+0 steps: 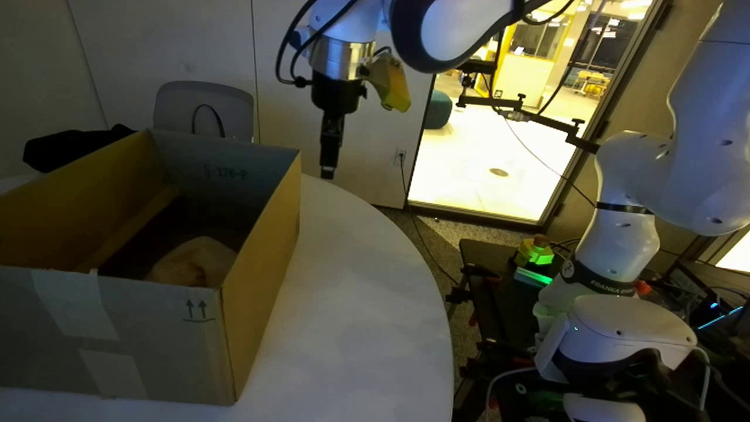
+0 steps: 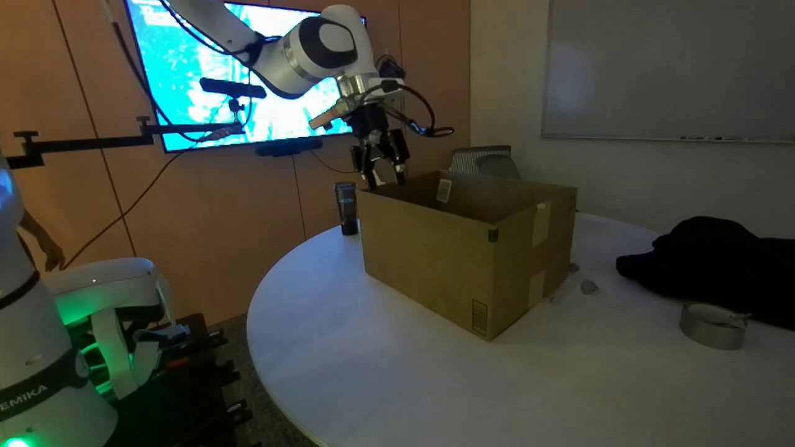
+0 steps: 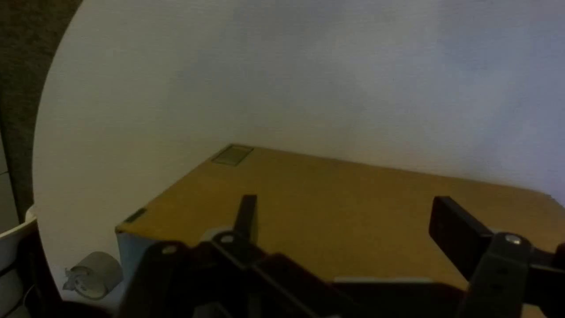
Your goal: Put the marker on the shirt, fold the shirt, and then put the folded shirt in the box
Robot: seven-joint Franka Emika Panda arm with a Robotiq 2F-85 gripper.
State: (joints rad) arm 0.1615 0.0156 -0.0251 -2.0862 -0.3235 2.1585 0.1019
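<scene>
Pointed downward, the gripper [image 2: 386,182] hangs near the rim of the cardboard box [image 2: 428,267], its two fingers [image 3: 459,234] spread well apart; in the wrist view, the box's brown side shows through the gap between them. The box stands open-topped on a round white table [image 2: 372,366]. What seems to be the shirt [image 1: 196,261], a pale, bunched piece of cloth, lies down inside the box in an exterior view, though the dim interior and the near side leave its folds hard to judge. A dark tumbler [image 2: 346,208] stands upright near the table's edge, beyond one corner of the box. Well apart from it, a gray roll of tape [image 2: 713,329] lies flat (the wrist view catches it too), with a heap of black cloth [image 2: 714,267] just behind. Small crumpled scraps [image 2: 589,287] rest near the foot of the box. Beyond the box is a chair [image 2: 490,162], and a bright screen [image 2: 177,59] glows behind the arm [image 2: 279,65].
</scene>
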